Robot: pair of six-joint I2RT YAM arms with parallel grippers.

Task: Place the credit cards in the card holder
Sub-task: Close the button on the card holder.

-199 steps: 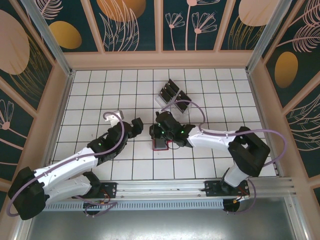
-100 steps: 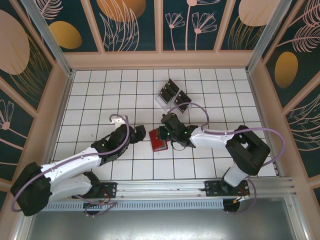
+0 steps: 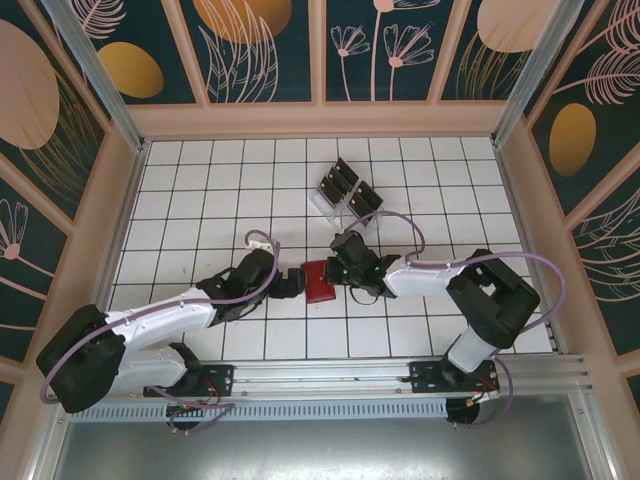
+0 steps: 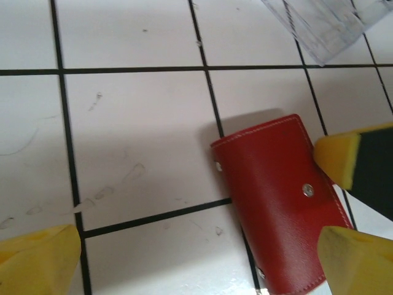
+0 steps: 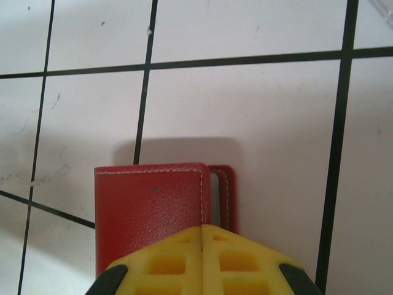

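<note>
The red card holder (image 3: 320, 284) lies folded shut and flat on the white tiles, its snap stud up (image 4: 276, 203) and the edge of its cover flap showing (image 5: 153, 209). My left gripper (image 3: 293, 284) stands open just left of it, and its yellow fingers (image 4: 37, 261) straddle bare floor and the holder's near corner. My right gripper (image 5: 202, 261) is shut, with its tips resting over the holder's flap edge (image 3: 343, 274). Whether it pinches the flap is hidden. Black credit cards (image 3: 341, 180) stand in a clear rack behind the holder.
The clear plastic tiered rack (image 3: 348, 198) stands about one tile behind the holder, and its corner shows in the left wrist view (image 4: 325, 27). Wooden walls ring the tiled floor. An aluminium rail (image 3: 330, 378) runs along the near edge.
My left gripper has swung right and come up beside the card holder. My right gripper has drawn back to the right, and the holder now shows between the two grippers.
</note>
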